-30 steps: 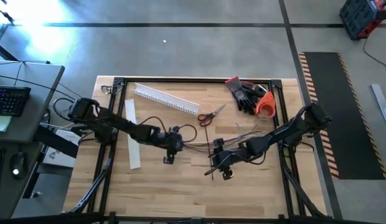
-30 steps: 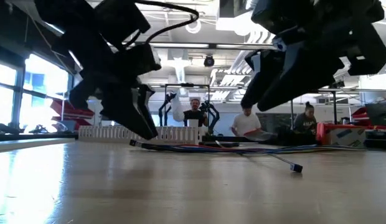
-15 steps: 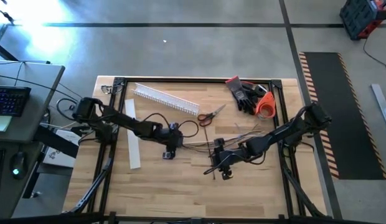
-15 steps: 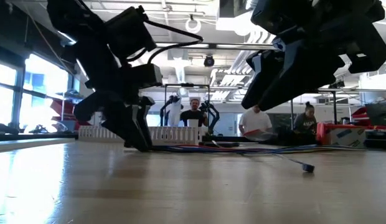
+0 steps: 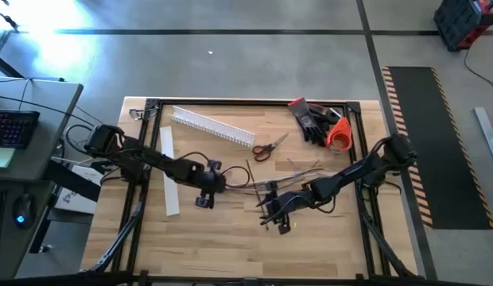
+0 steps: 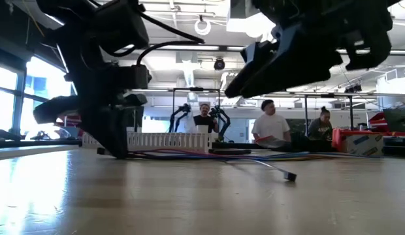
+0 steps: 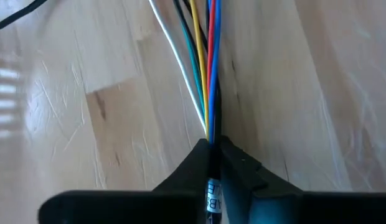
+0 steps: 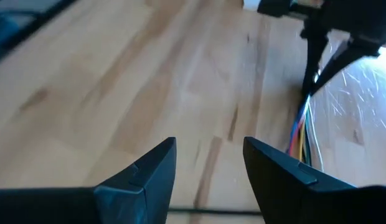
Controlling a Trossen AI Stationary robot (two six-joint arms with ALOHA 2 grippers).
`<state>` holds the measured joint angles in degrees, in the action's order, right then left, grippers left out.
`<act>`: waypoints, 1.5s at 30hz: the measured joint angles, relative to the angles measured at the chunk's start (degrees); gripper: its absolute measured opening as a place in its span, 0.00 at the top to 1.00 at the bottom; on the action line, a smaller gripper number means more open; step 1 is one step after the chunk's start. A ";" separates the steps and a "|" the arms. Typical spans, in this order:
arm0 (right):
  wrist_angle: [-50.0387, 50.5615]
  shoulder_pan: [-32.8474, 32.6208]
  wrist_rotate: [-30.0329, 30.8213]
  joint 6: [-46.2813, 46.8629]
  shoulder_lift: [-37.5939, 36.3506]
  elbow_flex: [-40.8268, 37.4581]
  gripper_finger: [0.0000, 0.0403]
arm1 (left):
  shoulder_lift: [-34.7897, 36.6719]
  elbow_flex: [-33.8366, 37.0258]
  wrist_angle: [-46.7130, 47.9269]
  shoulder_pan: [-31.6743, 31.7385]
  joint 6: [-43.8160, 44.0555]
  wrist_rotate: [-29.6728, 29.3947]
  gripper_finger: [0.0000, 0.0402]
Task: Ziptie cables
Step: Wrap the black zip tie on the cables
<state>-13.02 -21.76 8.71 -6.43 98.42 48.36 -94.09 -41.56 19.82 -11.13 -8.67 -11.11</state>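
Right gripper (image 8: 208,163) hovering over table (image 8: 118,81), two dark fingers (image 8: 146,177) standing apart with bare wood showing between them, nothing in grip. Farther off, left gripper (image 8: 312,74) pointing down at table, fingers pinching together on cables (image 8: 300,134). Cables running as bundle of coloured strands, blue, red, yellow and white, lying on wood beside right gripper's finger. Bright glare lying on table near cables.
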 joint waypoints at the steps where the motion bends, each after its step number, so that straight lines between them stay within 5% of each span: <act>1: 0.00 0.00 0.08 -0.32 0.09 0.00 0.56 | 0.12 0.00 0.24 -0.21 0.44 -0.74 0.96; 16: 8.06 0.00 -0.24 -18.34 0.19 0.00 0.48 | 13.51 0.68 3.82 0.72 9.06 0.70 0.63; 22: 8.43 0.13 -1.12 -23.26 3.13 0.11 0.47 | 15.08 1.62 -10.26 0.65 13.21 1.35 0.63; 30: 4.25 -0.92 1.33 -30.21 9.97 3.33 0.47 | 8.93 5.21 -33.77 1.18 15.90 0.03 0.65; 39: 3.77 -0.48 2.28 -37.24 12.61 6.14 0.48 | -3.17 5.44 -49.75 1.89 16.14 2.90 0.65; 45: 3.73 1.34 -1.39 -37.16 12.70 6.16 0.59 | -10.33 4.02 -54.96 2.71 18.47 3.10 0.65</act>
<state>-9.29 -20.42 7.32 -43.59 111.12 54.52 -104.42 -37.54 -35.14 -8.42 9.80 -8.01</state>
